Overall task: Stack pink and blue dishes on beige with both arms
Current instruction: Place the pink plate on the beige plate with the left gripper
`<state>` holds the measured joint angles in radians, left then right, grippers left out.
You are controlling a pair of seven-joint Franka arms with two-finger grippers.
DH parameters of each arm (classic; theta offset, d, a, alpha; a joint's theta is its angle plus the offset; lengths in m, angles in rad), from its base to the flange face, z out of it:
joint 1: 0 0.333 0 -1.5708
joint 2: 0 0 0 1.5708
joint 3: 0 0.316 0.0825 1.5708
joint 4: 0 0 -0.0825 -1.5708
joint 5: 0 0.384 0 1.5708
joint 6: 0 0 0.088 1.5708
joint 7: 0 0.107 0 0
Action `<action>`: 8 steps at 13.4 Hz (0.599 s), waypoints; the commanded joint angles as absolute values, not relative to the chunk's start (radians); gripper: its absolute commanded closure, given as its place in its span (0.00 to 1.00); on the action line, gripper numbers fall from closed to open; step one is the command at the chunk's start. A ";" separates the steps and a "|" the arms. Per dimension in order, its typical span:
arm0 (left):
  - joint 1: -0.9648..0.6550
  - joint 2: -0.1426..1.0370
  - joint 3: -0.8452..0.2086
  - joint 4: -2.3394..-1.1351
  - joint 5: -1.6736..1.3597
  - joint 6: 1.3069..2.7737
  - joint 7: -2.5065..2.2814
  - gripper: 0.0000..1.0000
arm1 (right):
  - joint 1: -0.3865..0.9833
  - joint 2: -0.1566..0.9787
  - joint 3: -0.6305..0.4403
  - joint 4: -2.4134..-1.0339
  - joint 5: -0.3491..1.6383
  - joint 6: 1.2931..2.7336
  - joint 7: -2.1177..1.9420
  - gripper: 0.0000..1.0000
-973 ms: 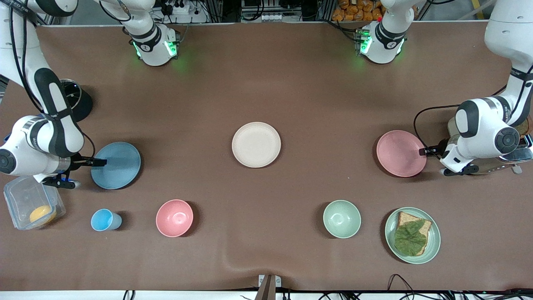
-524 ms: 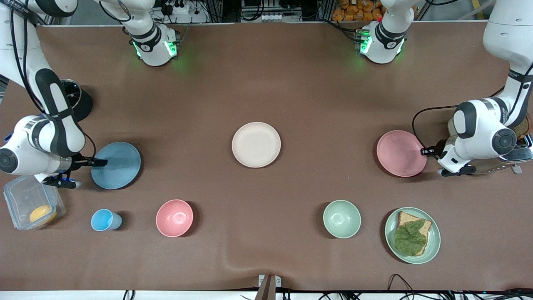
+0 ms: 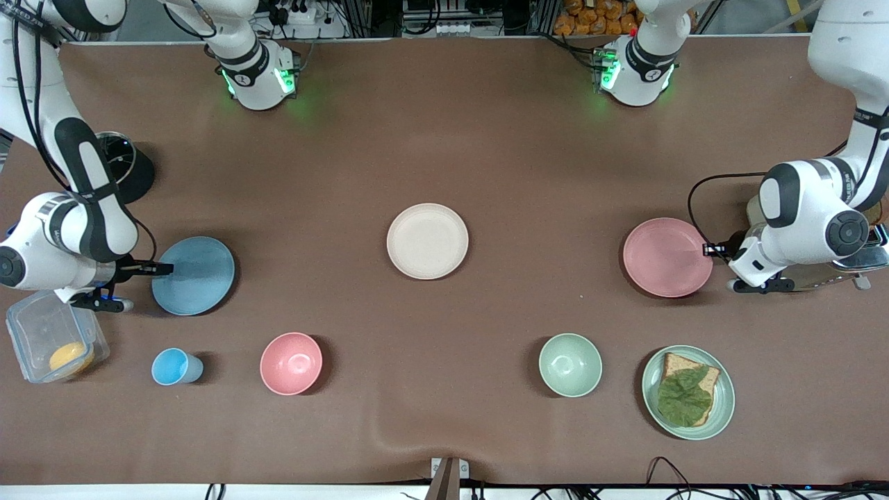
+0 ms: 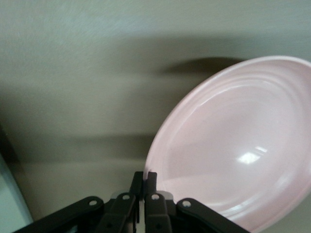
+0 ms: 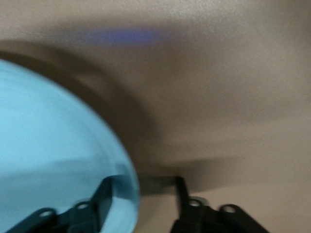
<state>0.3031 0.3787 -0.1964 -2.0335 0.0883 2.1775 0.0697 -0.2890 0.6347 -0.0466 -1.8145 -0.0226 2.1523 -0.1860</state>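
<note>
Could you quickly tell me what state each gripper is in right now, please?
Left gripper: shut on the rim of the pink plate.
Right gripper: open, its fingers straddling the rim of the blue plate.

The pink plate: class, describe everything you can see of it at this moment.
The pink plate is flat, round and pale pink, with a shallow raised rim and a matte, plastic-like look apart from a soft glint near its middle. It is empty. It lies toward the left arm's end of the table, farther from the front camera than the green plate of bread. The left claw is shut on its rim, and the plate looks slightly tilted up at that edge.
</note>
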 commanded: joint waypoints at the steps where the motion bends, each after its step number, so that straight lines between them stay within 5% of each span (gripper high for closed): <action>1: 0.307 0.267 -0.276 -2.027 0.086 2.090 0.075 1.00 | -0.307 0.627 -0.031 -1.813 -0.034 2.145 -0.202 1.00; 8: 0.287 0.270 -0.621 -1.945 -0.040 1.973 -0.430 1.00 | -0.301 0.591 -0.029 -1.810 -0.034 2.108 -0.259 1.00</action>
<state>0.2906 0.2403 -0.5437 -1.9602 -0.0223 1.9752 -0.2858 -0.2891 0.6133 -0.0431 -1.7996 -0.0219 2.1220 -0.2372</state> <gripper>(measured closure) 0.952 0.934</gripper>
